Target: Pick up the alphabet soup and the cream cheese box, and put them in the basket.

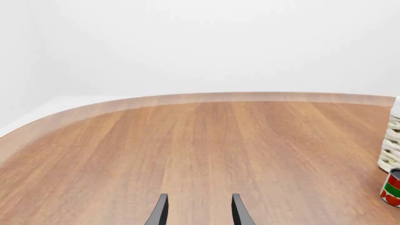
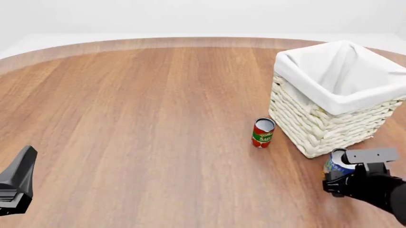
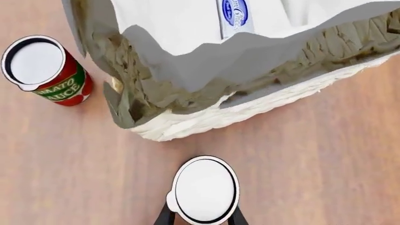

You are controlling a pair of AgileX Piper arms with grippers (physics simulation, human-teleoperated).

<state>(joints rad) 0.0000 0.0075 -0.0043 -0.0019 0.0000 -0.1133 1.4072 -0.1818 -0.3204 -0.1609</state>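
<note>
We judge the task to be about half complete. The cream cheese box already lies inside the basket, resting on the white liner, as the right wrist view shows; from the front view the box is hidden by the liner folds. The alphabet soup remains outside the basket, upright, just beside the basket's near corner, and its silver-white top sits between the two fingertips of the right gripper. In the front view the same can is partly covered by the gripper body, with only a strip of its blue and yellow label visible. The right jaws bracket the can on both sides and appear to touch its rim, so we read them as clenched on it, though we cannot tell whether the can rests on the desk or is lifted clear. Remaining work, in our judgement: carry the soup over the rim and release it into the basket. The left gripper hangs over bare desk well apart from every object, its jaws spread and holding nothing. Count of items: one basket, one cream cheese box, one alphabet soup can, one tomato sauce can that is not part of the task and stands just beside the basket wall, and two grippers.
</note>
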